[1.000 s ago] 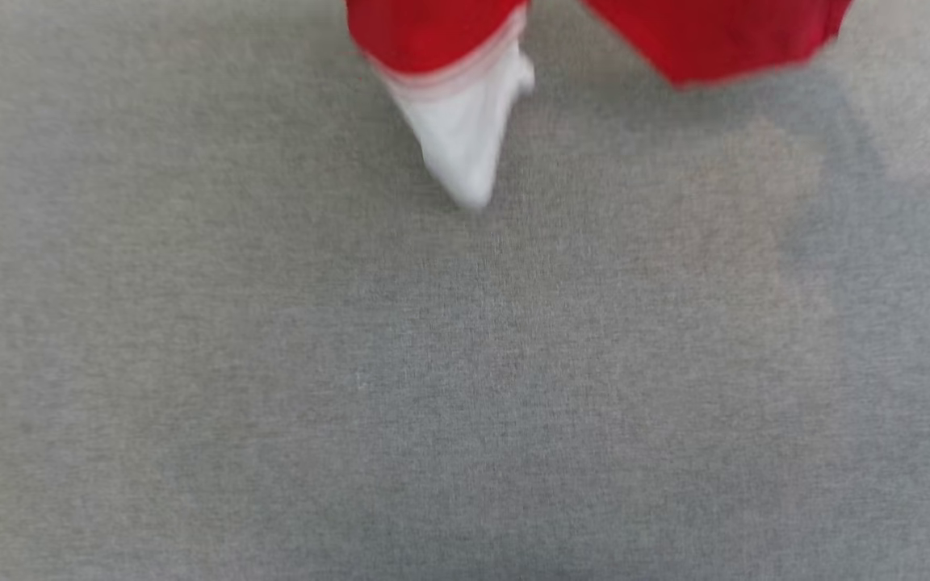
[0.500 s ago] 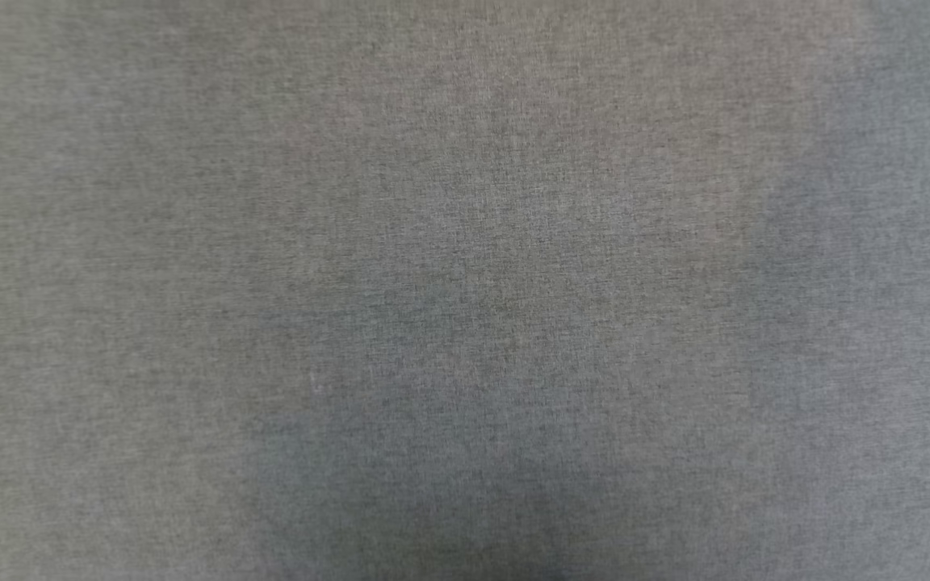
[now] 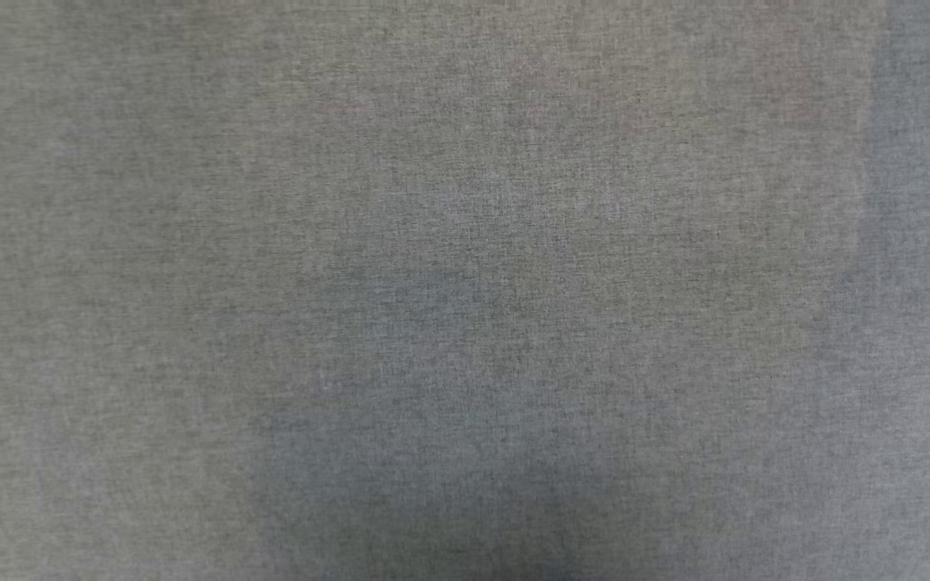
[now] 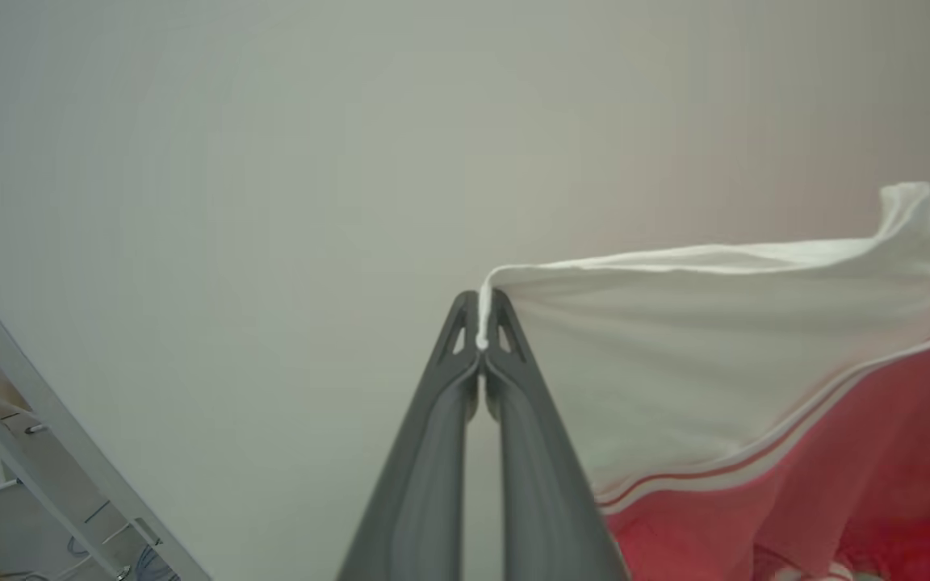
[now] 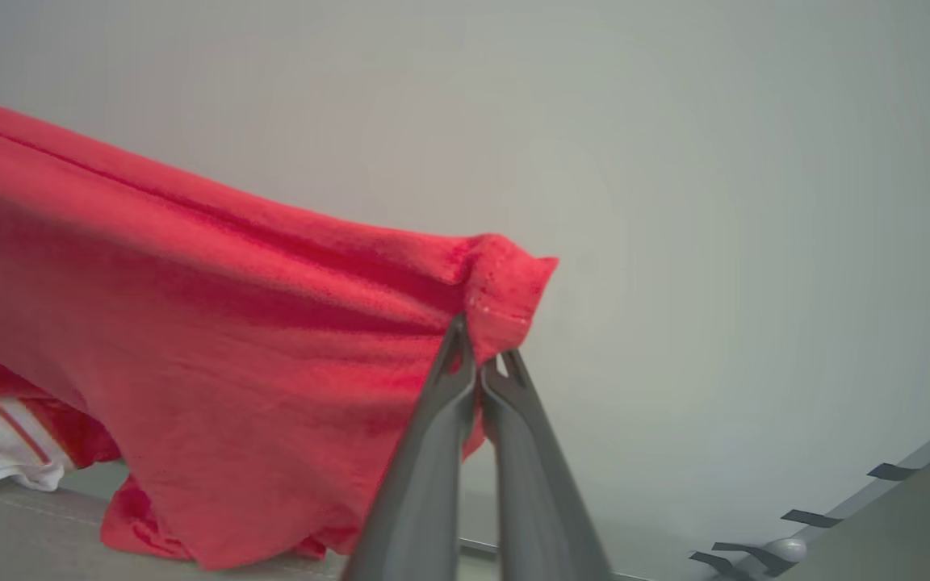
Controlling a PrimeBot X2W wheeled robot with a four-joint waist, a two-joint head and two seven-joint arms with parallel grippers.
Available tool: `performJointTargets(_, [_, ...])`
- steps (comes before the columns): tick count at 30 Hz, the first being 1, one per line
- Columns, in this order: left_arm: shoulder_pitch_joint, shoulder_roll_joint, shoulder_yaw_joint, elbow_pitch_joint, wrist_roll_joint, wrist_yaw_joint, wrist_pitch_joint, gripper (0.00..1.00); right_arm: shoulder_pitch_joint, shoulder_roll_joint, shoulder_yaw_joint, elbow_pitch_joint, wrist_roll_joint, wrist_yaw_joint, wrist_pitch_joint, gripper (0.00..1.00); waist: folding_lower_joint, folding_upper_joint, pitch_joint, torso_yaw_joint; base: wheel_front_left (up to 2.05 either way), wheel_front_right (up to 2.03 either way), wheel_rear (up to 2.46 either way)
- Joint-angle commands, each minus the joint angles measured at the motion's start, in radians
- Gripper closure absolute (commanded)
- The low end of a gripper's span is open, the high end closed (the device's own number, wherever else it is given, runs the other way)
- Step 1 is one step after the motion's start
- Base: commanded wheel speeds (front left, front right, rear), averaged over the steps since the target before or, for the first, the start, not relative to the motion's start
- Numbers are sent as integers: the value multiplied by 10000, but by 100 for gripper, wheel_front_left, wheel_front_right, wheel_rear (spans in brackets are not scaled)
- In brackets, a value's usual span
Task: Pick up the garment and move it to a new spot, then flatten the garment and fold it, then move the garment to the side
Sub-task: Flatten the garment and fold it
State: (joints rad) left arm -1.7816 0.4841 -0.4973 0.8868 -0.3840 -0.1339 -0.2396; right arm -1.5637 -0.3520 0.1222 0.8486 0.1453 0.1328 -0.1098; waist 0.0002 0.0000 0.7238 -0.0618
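The garment (image 4: 723, 379) is a red T-shirt with white sleeves and striped trim, held up in the air between both arms. In the left wrist view my left gripper (image 4: 481, 335) is shut on the edge of a white sleeve, and the cloth stretches away to the right. In the right wrist view my right gripper (image 5: 481, 367) is shut on a red hemmed corner of the garment (image 5: 215, 347), which hangs to the left. Its lower folds rest on the grey table (image 5: 21, 541). The head view looks at bare grey table cloth (image 3: 465, 290).
A pale wall stands behind the garment in both wrist views. A metal frame (image 4: 45, 452) slants at the lower left of the left wrist view. A pale frame bar with dark tape marks (image 5: 885, 508) runs at the lower right of the right wrist view.
A second ago the red cloth and a white sleeve hung at the top of the head view. They have since left it, and the grey surface has shifted a little.
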Motion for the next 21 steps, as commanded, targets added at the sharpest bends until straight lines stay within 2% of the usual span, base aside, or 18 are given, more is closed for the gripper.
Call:
performJointTargets(1, [533,-63,-17,-55,-224,36,-130,100,368,-12,86,139,58,-21,-173,100,-2,0,-373,198,0,0,0])
performJointTargets(11, [4989,-390,-32,-1698,-1074,35,-218,100,2977,-5,864,651,1095,-21,-872,100,-2,0,-2249,630,0,0,0])
performJointTargets(21, [9907,-298,-516,-3012,-1683,348,19,100,6118,-272,1975,520,2615,-21,-372,100,-2,0,-4144,912,0,0,0])
